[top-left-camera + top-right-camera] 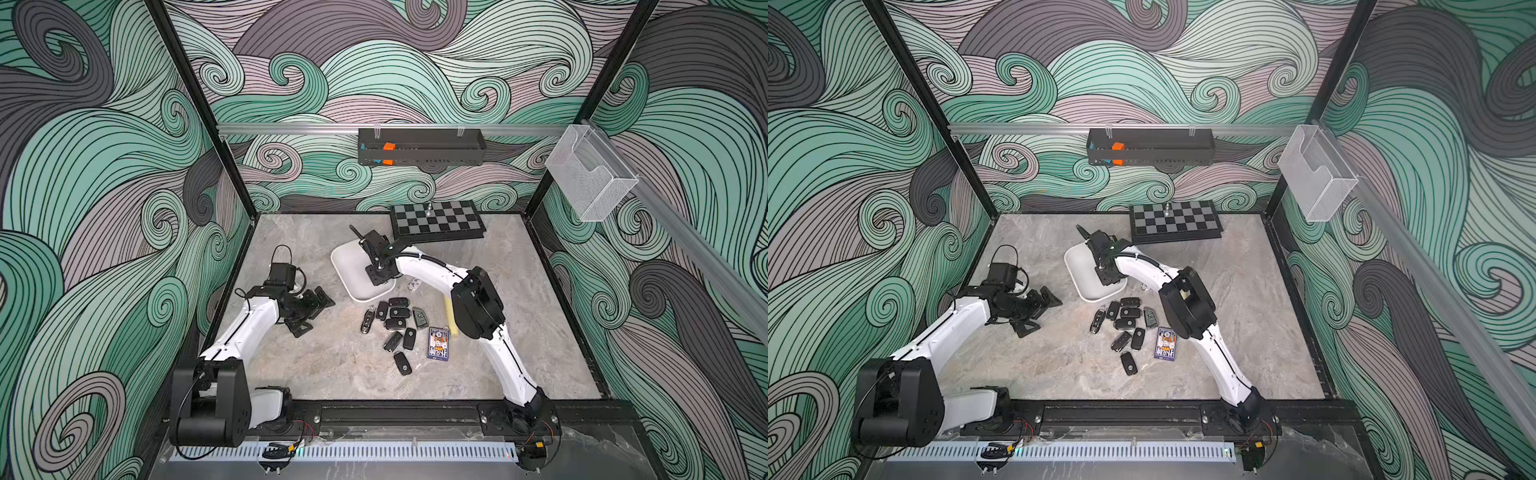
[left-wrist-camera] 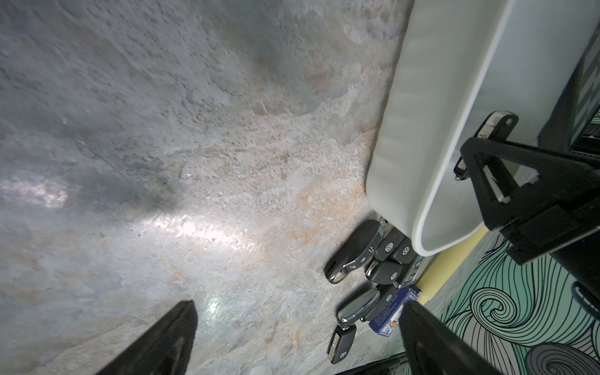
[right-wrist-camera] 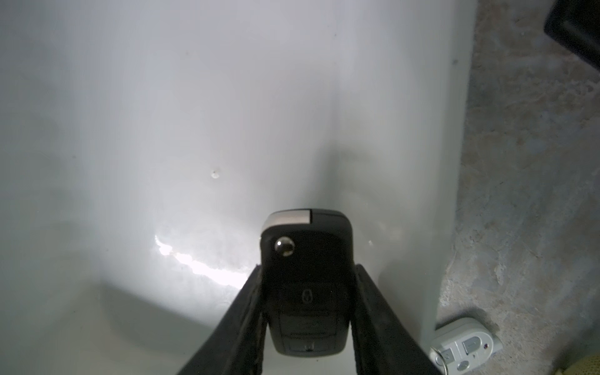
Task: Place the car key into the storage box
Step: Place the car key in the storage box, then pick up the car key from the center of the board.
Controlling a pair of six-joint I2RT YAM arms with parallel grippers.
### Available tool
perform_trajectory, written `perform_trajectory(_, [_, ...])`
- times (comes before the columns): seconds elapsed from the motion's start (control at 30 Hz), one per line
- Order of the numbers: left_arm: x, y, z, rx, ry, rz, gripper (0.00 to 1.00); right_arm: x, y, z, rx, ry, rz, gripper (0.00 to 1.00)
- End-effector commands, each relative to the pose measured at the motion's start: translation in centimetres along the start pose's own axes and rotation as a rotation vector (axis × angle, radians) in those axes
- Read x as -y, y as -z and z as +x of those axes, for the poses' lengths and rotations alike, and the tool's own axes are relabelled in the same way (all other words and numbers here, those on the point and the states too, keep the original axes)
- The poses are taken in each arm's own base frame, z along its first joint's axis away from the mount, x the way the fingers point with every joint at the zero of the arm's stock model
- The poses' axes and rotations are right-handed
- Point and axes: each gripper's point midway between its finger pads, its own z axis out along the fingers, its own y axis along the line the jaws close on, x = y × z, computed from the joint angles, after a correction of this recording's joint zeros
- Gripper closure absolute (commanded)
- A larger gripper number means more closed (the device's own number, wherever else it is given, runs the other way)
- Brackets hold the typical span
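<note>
The right gripper [image 3: 306, 271] has its fingers pressed against both sides of the black car key [image 3: 306, 282]. It holds the key over the bare white inside of the storage box [image 1: 347, 266], which sits a little below the middle of the frame in both top views. Left of centre, the left gripper [image 1: 313, 313] hangs over the stone table [image 1: 291, 365] with its fingers spread wide and nothing between them, and a heap of other key fobs [image 1: 395, 322] lies just below the box.

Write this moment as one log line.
right hand: holding car key over storage box | left hand: open, empty | other keys: on table
</note>
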Motion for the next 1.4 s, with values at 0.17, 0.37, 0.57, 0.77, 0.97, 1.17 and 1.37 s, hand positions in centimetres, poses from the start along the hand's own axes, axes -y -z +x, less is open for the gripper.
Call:
perform_trajectory(0.17, [0.8, 0.4, -0.5, 0.006, -0.008, 0.027, 0.02, 0.2, -0.7, 1.0, -0.038, 0.006, 0.025, 0.55])
perform_trajectory(0.37, [0.9, 0.5, -0.4, 0.001, -0.012, 0.027, 0.02, -0.8, 1.4, 0.1, -0.005, -0.025, -0.033, 0.51])
perform_trajectory(0.57, [1.1, 0.4, -0.5, -0.006, -0.012, 0.032, 0.02, -1.3, 6.4, -1.4, 0.064, -0.081, -0.129, 0.49])
perform_trajectory(0.77, [1.5, 0.4, -0.6, -0.017, -0.011, 0.040, 0.02, -0.6, 10.0, -1.1, 0.097, -0.139, -0.161, 0.40])
perform_trajectory(0.97, [2.1, 0.5, -1.1, -0.018, -0.011, 0.047, 0.02, 2.3, 11.8, 0.7, 0.099, -0.261, -0.104, 0.22])
perform_trajectory(1.17, [2.9, 0.4, -2.2, -0.012, -0.010, 0.051, 0.02, 6.4, 11.5, 3.2, 0.070, -0.440, -0.038, 0.13])
perform_trajectory(1.37, [3.2, 0.4, -2.8, -0.011, -0.013, 0.041, 0.01, 9.6, 9.0, 5.9, 0.021, -0.623, 0.028, 0.13])
